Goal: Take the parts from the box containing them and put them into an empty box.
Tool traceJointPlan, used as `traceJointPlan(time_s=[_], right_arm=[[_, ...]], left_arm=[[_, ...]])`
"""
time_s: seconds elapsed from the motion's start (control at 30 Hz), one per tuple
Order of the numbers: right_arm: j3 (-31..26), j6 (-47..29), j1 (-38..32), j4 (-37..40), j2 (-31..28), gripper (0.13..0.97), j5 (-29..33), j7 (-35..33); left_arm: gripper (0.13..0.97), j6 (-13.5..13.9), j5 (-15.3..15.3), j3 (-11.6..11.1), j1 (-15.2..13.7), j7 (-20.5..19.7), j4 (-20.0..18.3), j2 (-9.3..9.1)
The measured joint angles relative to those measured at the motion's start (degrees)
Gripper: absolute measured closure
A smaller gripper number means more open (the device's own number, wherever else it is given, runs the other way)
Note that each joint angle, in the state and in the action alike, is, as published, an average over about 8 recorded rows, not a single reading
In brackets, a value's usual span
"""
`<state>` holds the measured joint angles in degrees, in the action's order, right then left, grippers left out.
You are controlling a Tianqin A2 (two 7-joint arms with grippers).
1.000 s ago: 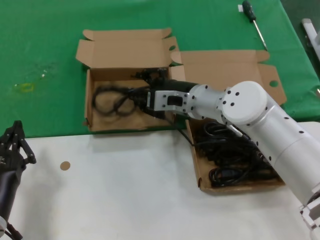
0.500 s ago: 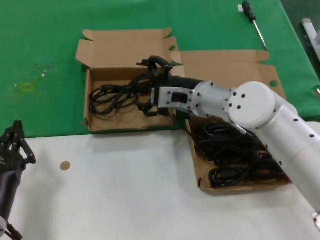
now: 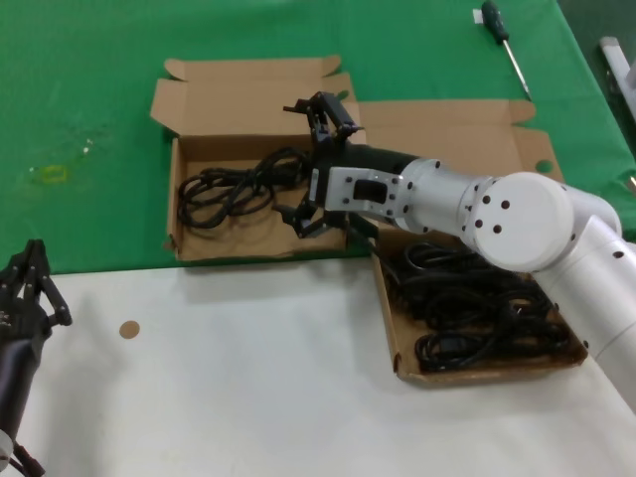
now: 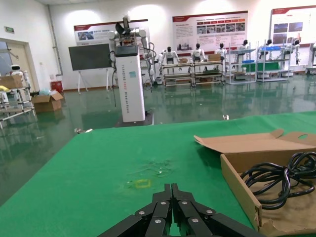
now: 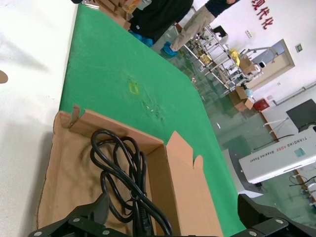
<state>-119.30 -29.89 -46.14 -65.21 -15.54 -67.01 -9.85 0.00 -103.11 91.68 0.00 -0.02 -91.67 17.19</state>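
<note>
Above the smaller box (image 3: 177,204), right gripper (image 3: 320,167) fingers spread wide over a black cable (image 3: 231,186).

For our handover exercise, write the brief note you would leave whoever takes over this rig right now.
Right gripper: open, over the smaller brown cardboard box, empty.
Left gripper: shut, parked at the table's near left edge.
Done: one coiled black cable lies in the smaller box.
Left: a pile of black cables sits in the larger brown cardboard box; move them across.
</note>
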Motion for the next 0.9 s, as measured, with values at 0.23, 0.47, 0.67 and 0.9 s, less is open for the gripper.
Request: traceJointPlan(time_s=[0.23, 0.47, 0.67, 0.9], right_arm=[[0.59, 0.6, 1.01, -0.64, -0.06, 0.178, -0.71, 0.26], [2.56, 2.75, 4.31, -2.52, -0.18, 0.137, -3.3, 0.96], [4.72, 5.06, 7.88, -4.56, -0.3, 0.129, -6.1, 1.71], [7.3, 7.88, 12.23, -7.05, -0.45, 0.129, -9.5, 2.63]], left_arm=[[0.926, 0.0, 0.0, 0.0, 0.0, 0.0, 0.0, 0.0], [0.861, 0.0, 0.0, 0.0, 0.0, 0.0, 0.0, 0.0], [0.824, 0.0, 0.0, 0.0, 0.0, 0.0, 0.0, 0.0], [0.714, 0.0, -0.01, 0.0, 0.0, 0.0, 0.0, 0.0]])
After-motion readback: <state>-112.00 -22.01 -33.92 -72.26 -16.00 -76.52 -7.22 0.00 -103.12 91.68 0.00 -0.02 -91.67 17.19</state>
